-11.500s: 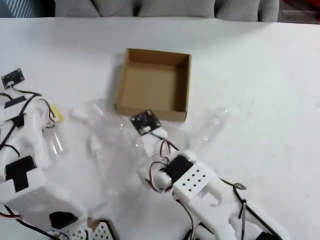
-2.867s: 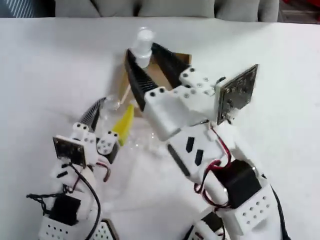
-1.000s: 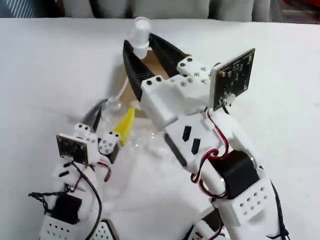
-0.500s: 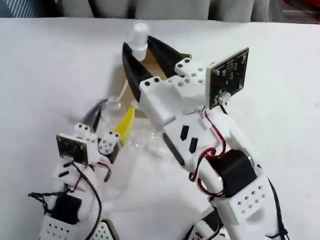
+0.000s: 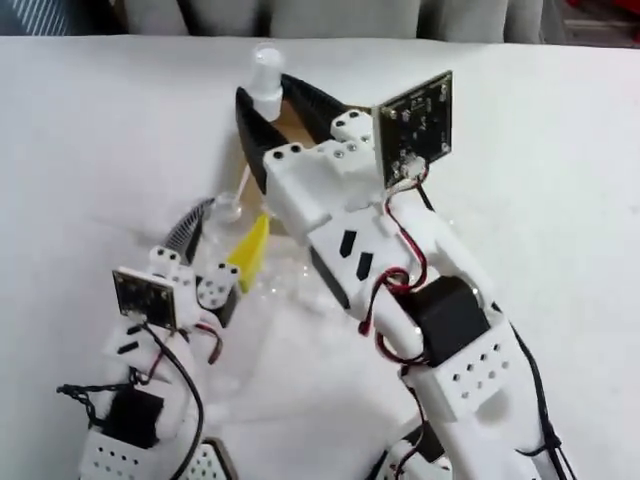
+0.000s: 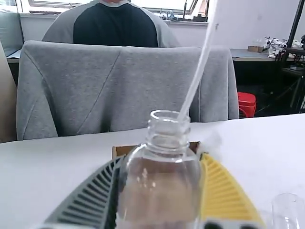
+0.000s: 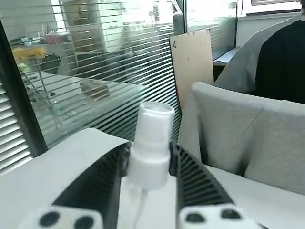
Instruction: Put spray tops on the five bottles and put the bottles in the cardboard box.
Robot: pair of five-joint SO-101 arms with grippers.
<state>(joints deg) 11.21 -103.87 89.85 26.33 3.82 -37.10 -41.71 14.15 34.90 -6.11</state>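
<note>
Holding bottle [image 6: 159, 186] upright, pinched in left jaws, just by box [image 6: 118, 151] on desk [image 5: 120, 120]. Holding spray top [image 7: 151, 152] higher up, pinched in right jaws, with tube [image 6: 195, 81] reaching bottle's open neck.

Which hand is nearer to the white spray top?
Right. The right hand grips the spray top; the left hand is below, holding the bottle whose mouth the tube reaches.

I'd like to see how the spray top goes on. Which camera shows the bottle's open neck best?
The left wrist view: the bottle stands close up in the left gripper, the thin tube reaching its open neck. The high view shows it small, from above. The right wrist view faces the spray top.
</note>
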